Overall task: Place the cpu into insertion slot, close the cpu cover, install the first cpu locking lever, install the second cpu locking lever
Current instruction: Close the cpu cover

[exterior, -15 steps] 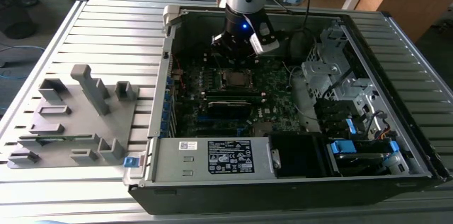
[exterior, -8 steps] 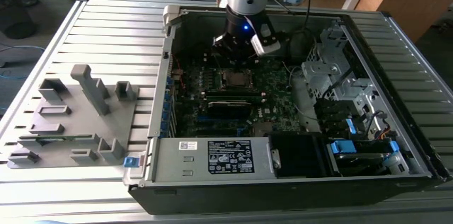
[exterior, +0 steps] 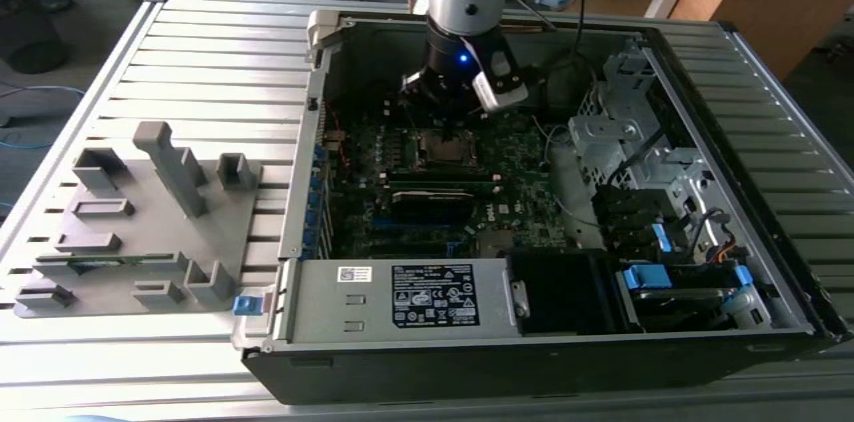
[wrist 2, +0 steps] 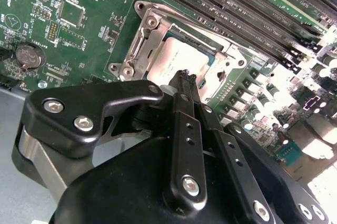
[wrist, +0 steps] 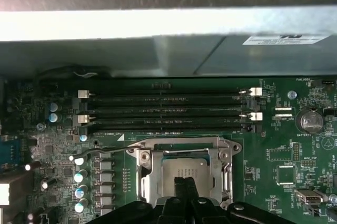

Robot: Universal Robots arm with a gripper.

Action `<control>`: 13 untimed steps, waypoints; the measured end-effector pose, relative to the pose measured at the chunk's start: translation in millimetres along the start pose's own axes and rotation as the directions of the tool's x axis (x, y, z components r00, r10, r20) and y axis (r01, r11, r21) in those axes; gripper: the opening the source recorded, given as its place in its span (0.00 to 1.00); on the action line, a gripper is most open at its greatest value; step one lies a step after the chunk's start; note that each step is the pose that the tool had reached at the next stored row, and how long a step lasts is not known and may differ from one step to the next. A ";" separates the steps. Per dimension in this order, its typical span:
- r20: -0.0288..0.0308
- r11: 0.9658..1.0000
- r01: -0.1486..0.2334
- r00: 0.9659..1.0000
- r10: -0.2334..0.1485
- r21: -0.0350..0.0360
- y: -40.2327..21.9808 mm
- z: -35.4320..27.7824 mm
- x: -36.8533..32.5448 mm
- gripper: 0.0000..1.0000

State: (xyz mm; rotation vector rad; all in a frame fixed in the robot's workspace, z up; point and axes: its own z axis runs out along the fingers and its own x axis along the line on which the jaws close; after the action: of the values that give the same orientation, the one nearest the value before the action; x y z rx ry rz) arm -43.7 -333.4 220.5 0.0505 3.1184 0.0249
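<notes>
- The pincer (wrist 2: 184,77) hangs straight down inside the open computer case (exterior: 747,172), its two black fingers pressed together with nothing between them, tips over the middle of the chip (wrist 2: 169,58). I cannot tell whether the tips touch it.
- The chip is square, so it has no long side. It lies flat with its dull metal face up, seated in the socket (exterior: 447,149), its edges in line with the socket's edges.
- The cover plate (wrist: 145,175) lies flat around the chip, which shows through its square window.
- In the first wrist view a thin wire lever (wrist: 105,151) sticks out to the left from the socket's corner near the memory slots (wrist: 163,111), its length nearly parallel to theirs. I cannot tell whether it is hooked down.
- A round coin battery (wrist: 309,121) sits on the green board, off to one side of the socket.
- In the exterior view the silver power box (exterior: 400,297) lies beyond the memory slots from the socket.
- A grey rack (exterior: 134,212) stands outside the case on the slatted table (exterior: 200,52), at the exterior view's left.
</notes>
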 end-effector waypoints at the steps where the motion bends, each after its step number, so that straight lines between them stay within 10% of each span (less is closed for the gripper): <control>1: 0.000 1.000 0.000 1.000 0.000 0.000 -0.2 0.6 0.0 0.11; 13: 0.000 1.000 0.000 1.000 0.000 0.000 -0.6 1.8 12.4 0.11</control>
State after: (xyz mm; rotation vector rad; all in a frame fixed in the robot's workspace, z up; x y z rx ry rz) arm -56.1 -333.6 218.4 0.0501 3.1182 0.0251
